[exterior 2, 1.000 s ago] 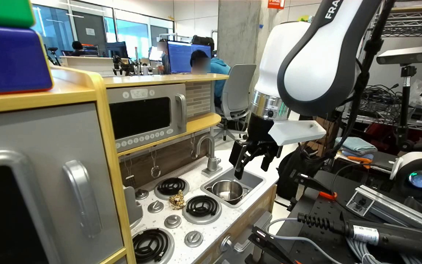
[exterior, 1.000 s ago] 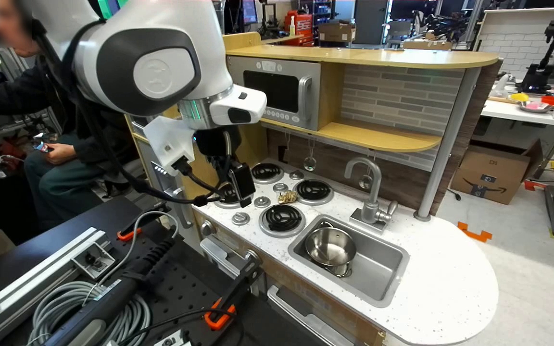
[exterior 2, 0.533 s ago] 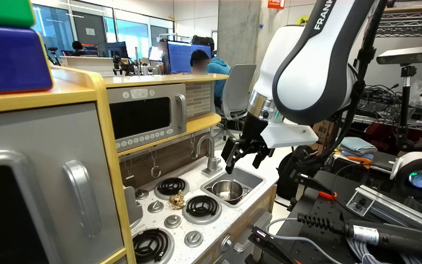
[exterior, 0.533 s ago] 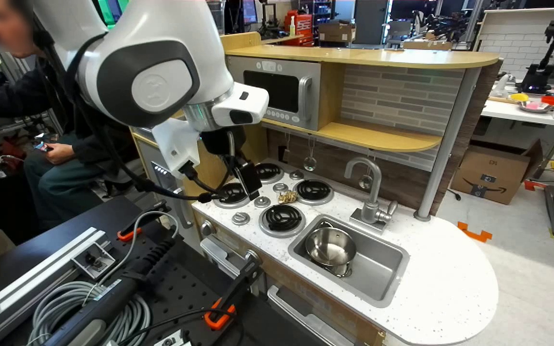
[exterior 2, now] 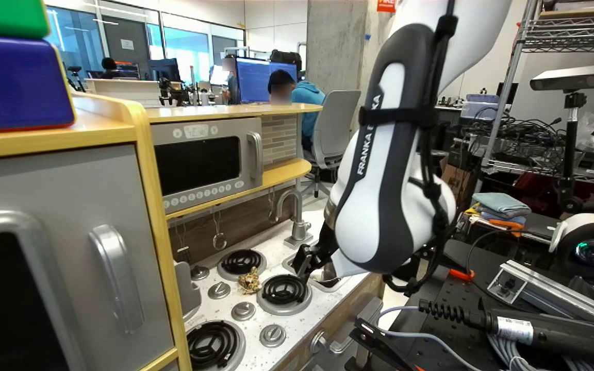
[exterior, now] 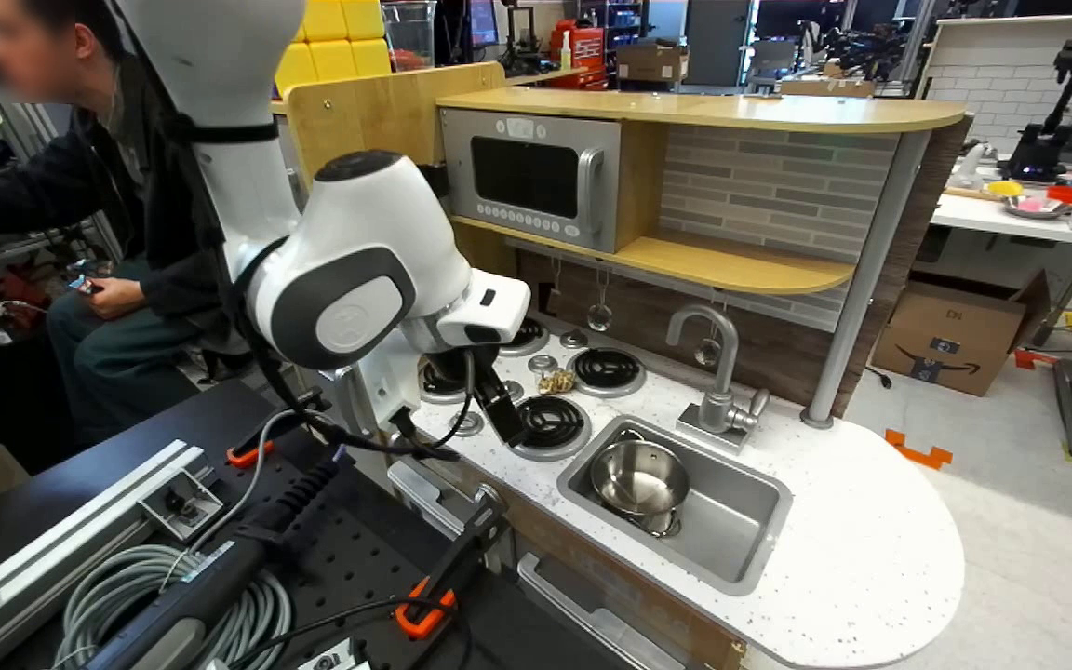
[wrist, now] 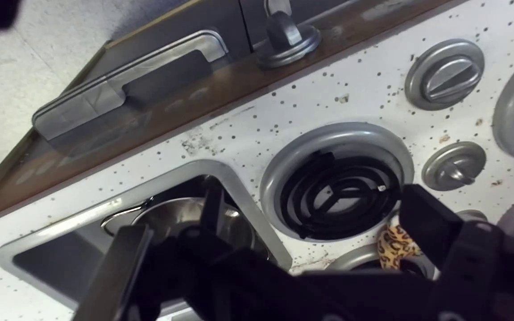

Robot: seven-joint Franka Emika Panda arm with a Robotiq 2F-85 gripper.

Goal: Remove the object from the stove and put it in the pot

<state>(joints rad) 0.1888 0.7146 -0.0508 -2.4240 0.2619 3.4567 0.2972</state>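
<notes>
- The gripper (wrist: 279, 218) is being held with its jaws spread wide near the front burner (wrist: 345, 196), beside the sink (exterior: 731, 540); nothing is being gripped.
- The object (wrist: 393, 247), a small leopard-patterned lump, is being partly covered by the gripper in the wrist view: it is lying at one edge of the gap between the jaws, toward the back panel (exterior: 643, 321); no clear long axis is being shown.
- On the white stove (exterior 2: 212, 310) it is being flanked by the front burner and the back burner (exterior: 607, 369); whether a rim is being touched cannot be told.
- A shift toward that panel is probably being called for.
- The silver pot (exterior: 640, 477) is being held in the sink, apart from the object.
- Space is likely being narrowed by raised knobs (wrist: 445, 76) on the speckled surface (wrist: 310, 107).
- Cluttered shelving (exterior 2: 575, 41) is being shown beyond, and a seated person (exterior: 159, 233).
</notes>
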